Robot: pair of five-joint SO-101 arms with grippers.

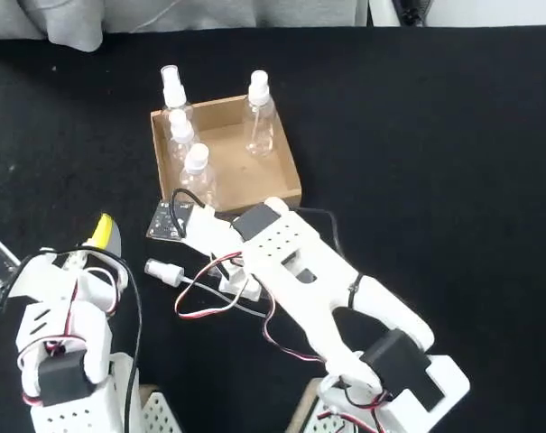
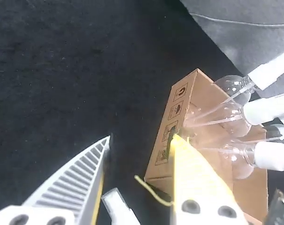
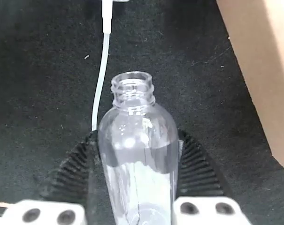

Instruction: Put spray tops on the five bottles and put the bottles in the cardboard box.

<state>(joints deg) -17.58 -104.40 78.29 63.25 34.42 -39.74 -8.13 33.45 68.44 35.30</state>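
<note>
The cardboard box [image 1: 286, 176] stands at the middle back of the table, and several clear bottles with white spray tops [image 1: 198, 167] stand in it or at its far left corner. My right gripper [image 3: 134, 138] is shut on a clear bottle [image 3: 134, 140] that has no top, low over the table in front of the box. A loose spray top [image 1: 164, 271] lies just ahead of the bottle's mouth, with its tube [image 3: 103, 65] pointing toward the bottle. My left gripper [image 1: 101, 236] is open at the front left, with the spray top [image 2: 117, 206] on the table to its right.
Red, white and black cables [image 1: 205, 302] hang from the right arm [image 1: 300, 271]. A grey fabric [image 1: 65, 18] runs along the table's back edge. The box's near wall [image 2: 172, 131] is close to the left gripper.
</note>
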